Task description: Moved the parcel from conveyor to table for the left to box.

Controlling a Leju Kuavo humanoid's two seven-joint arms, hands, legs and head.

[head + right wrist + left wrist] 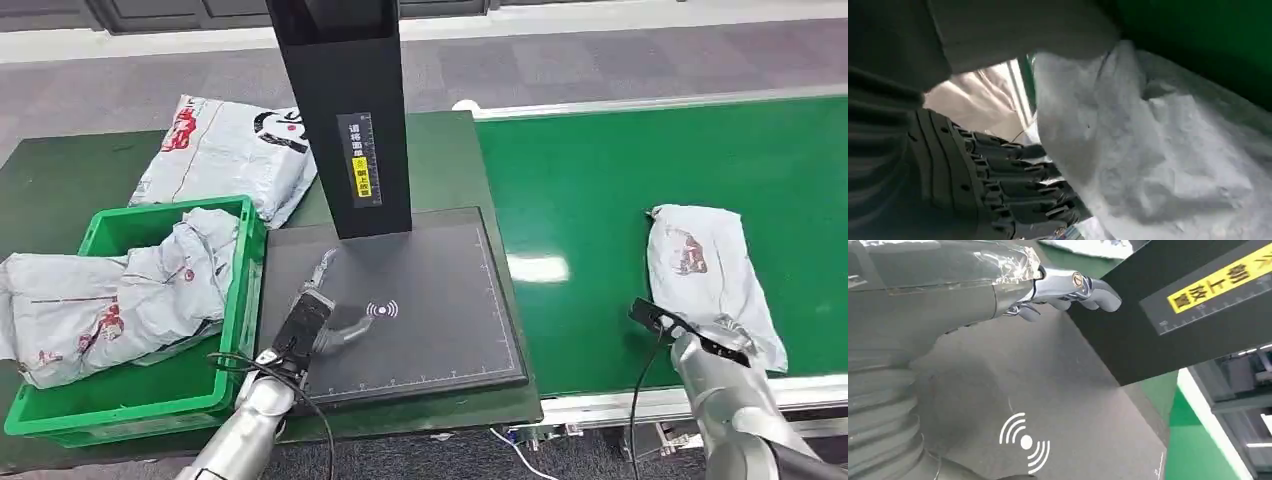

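A crumpled grey parcel (pixel 705 265) with red print lies on the green conveyor (pixel 620 170) at the right. My right hand (pixel 722 340) is at the parcel's near end, mostly hidden behind my wrist. In the right wrist view the parcel (pixel 1158 150) bulges between the grey thumb and the dark fingers (pixel 1018 175), which stand apart; the fingertips touch its edge. My left hand (pixel 320 310) hovers open over the black scanner pad (pixel 420 300), holding nothing. In the left wrist view its fingers (pixel 1068 287) stretch toward the black column (pixel 1168 310).
A green crate (pixel 245 290) at the left holds several grey parcels (pixel 130 290), one hanging over its left rim. Another parcel (pixel 225 150) lies on the dark table behind the crate. The black column (pixel 345 110) rises from the pad's far edge.
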